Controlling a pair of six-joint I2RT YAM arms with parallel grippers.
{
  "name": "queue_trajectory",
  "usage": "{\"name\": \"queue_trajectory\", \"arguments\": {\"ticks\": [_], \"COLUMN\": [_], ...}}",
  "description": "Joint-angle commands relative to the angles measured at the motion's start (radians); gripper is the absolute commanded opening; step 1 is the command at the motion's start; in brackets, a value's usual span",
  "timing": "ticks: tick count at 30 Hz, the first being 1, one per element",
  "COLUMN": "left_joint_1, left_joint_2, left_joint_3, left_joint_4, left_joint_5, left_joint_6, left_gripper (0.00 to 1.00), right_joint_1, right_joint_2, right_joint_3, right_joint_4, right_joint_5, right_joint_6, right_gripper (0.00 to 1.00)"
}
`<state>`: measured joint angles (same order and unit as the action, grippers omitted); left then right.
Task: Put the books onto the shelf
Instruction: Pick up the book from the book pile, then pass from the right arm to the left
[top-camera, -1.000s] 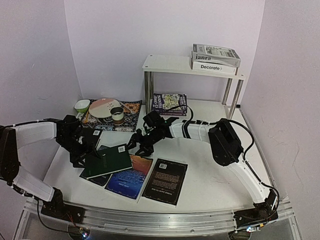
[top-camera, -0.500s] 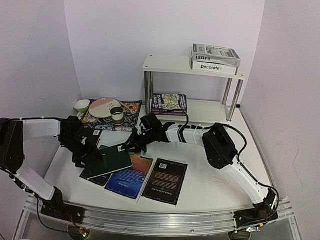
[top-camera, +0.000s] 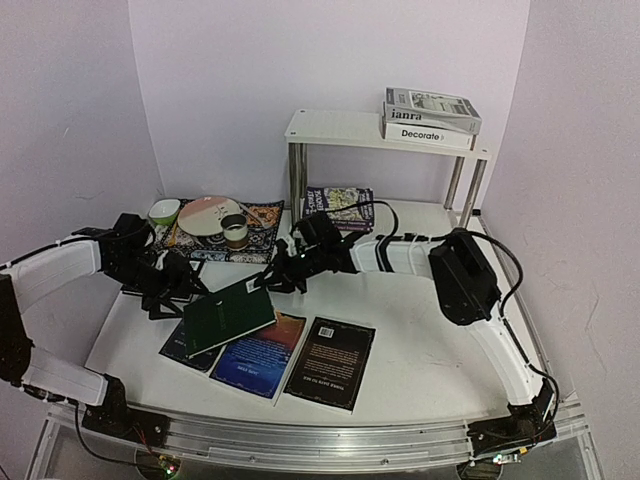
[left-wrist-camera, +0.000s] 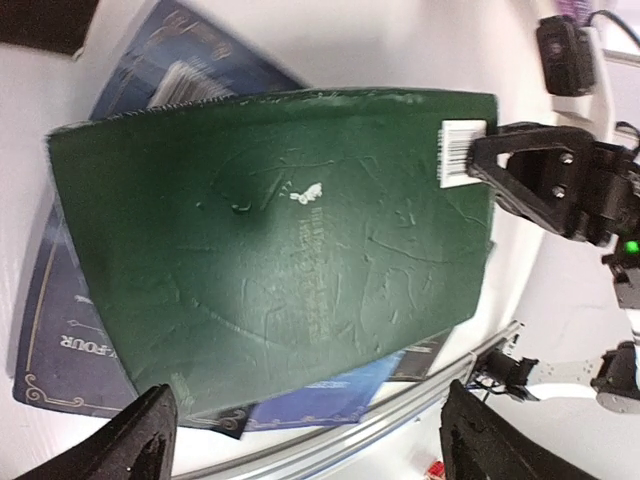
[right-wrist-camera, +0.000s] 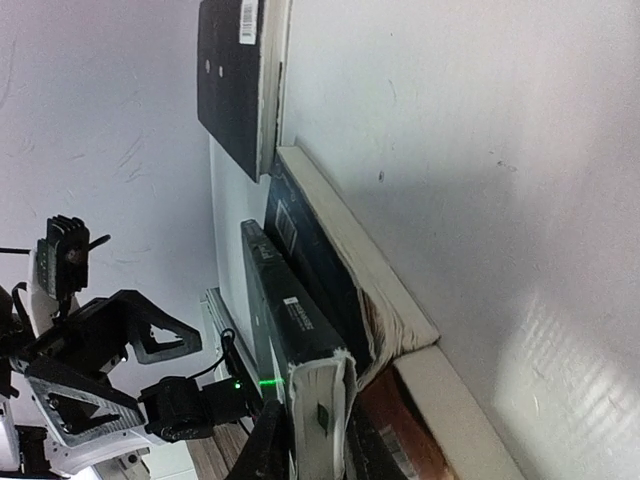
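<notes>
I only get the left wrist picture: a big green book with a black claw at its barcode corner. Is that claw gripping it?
Observer: Yes. The right wrist view shows the green book pinched at its page edge by the right gripper.
Operator: Is the book lying flat?
Observer: No. From above, that corner is raised and the book tilts.
Operator: Where should it go?
Observer: On the shelf at the back. Its top board already carries two books.
</notes>
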<state>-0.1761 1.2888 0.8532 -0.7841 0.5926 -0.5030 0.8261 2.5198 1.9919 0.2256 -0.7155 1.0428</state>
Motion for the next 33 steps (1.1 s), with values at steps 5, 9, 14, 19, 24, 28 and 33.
{"name": "queue_trajectory", "arguments": {"ticks": [5, 9, 14, 19, 24, 28, 33], "left_joint_1": [-0.085, -0.177, -0.229, -0.242, -0.327, -0.349, -0.356], "left_joint_2": [-0.141, -0.159, -0.096, -0.019, 0.005, 0.046, 0.111], "left_joint_3": [0.094, 0.087, 0.123, 0.219, 0.222, 0.225, 0.251], "left_joint_4": [0.125, 0.217, 0.299, 0.317, 0.351, 0.353, 0.353], "left_joint_5": [0.079, 0.063, 0.131, 0.191, 0.273, 0.372, 0.553], "left_joint_6": [-0.028, 0.010, 0.123, 0.245, 0.477, 0.544, 0.533], "left_gripper": [0.96, 0.95, 0.95, 0.96, 0.97, 0.97, 0.89], "right_joint_1": [-0.065, -0.071, -0.071, -0.071, -0.070, -0.071, -0.071], "right_joint_2": [-0.319, -0.391, -0.466, -0.507, -0.530, -0.575, -0.680], "right_joint_3": [-0.150, -0.145, -0.153, -0.089, -0.037, -0.043, -0.116], "right_joint_4": [-0.193, -0.364, -0.441, -0.558, -0.638, -0.653, -0.654], "right_joint_5": [-0.069, -0.170, -0.250, -0.293, -0.332, -0.352, -0.319], "right_joint_6": [-0.237, -0.370, -0.417, -0.464, -0.519, -0.554, -0.678], "right_gripper": [0.00, 0.00, 0.00, 0.00, 0.00, 0.00, 0.00]}}
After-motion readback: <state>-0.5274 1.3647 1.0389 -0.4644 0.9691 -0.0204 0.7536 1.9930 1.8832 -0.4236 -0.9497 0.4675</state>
